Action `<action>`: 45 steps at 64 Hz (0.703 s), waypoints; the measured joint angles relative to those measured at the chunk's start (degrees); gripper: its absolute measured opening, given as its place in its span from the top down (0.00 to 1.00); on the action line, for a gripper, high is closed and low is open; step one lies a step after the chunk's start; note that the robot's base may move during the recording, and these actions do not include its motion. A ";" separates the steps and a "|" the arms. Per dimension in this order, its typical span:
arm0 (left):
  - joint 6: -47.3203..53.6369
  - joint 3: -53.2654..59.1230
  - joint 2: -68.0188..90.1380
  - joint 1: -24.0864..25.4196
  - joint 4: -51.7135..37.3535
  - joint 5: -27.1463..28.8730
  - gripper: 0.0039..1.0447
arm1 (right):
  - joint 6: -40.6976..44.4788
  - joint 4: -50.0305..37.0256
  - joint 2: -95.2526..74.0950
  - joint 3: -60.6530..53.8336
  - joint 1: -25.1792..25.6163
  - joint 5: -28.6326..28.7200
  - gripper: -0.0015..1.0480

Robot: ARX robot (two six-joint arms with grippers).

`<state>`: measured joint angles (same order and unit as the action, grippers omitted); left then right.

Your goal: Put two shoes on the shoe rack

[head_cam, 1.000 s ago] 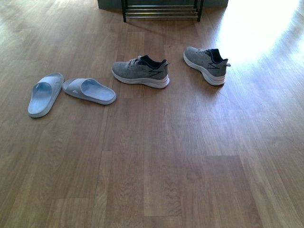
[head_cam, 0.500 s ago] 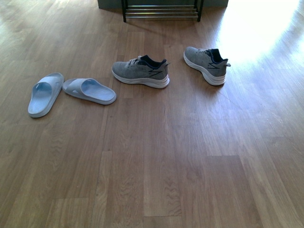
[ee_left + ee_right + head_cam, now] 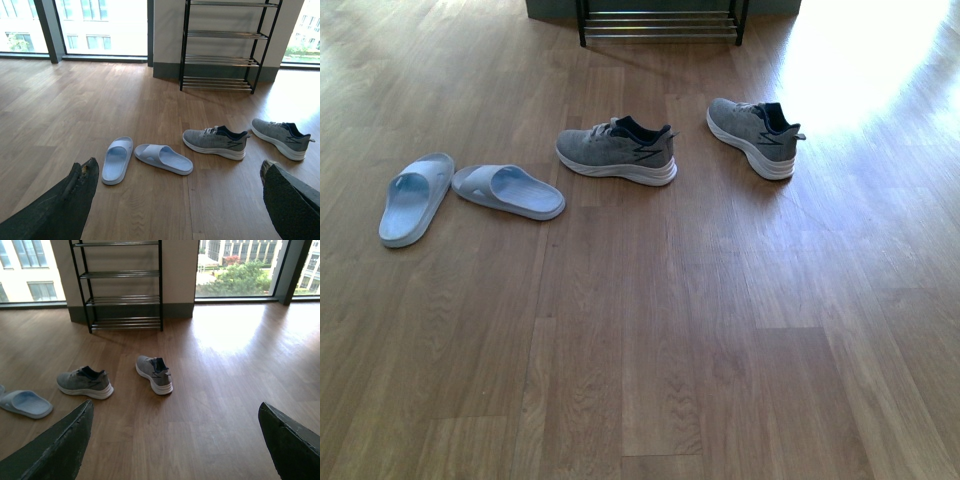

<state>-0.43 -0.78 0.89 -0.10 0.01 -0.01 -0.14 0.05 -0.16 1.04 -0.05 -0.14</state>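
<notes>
Two grey knit sneakers lie on the wood floor: one (image 3: pixel 617 152) in the middle, side-on, and one (image 3: pixel 753 135) to its right. Two pale blue slide sandals (image 3: pixel 413 196) (image 3: pixel 509 190) lie to the left. The shoe rack (image 3: pixel 660 22) stands at the far end; only its bottom tier shows in the front view. The left wrist view shows its tiers (image 3: pixel 224 35), both sneakers (image 3: pixel 216 141) (image 3: pixel 282 137) and both sandals (image 3: pixel 117 159) (image 3: pixel 163 158). My left gripper (image 3: pixel 180 172) is open and empty, well short of the shoes. My right gripper (image 3: pixel 175 412) is open and empty, with a sneaker (image 3: pixel 154 373) ahead. Neither arm shows in the front view.
Bare wood floor (image 3: pixel 650 350) stretches between me and the shoes. A bright patch of sunlight (image 3: pixel 865 60) lies on the floor at the far right. Tall windows (image 3: pixel 90 25) and a pale wall stand behind the rack.
</notes>
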 joint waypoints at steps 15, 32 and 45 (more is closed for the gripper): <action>0.00 0.00 0.00 0.00 0.00 0.00 0.09 | 0.00 0.00 0.00 0.00 0.00 0.00 0.09; 0.00 0.00 0.00 0.00 0.00 0.00 0.09 | 0.00 0.00 0.00 0.00 0.00 0.02 0.09; 0.00 0.00 0.00 0.00 0.00 0.00 0.09 | 0.00 0.00 0.00 0.00 0.00 0.04 0.09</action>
<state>-0.43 -0.78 0.89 -0.10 0.01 -0.01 -0.14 0.05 -0.16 1.04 -0.05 -0.10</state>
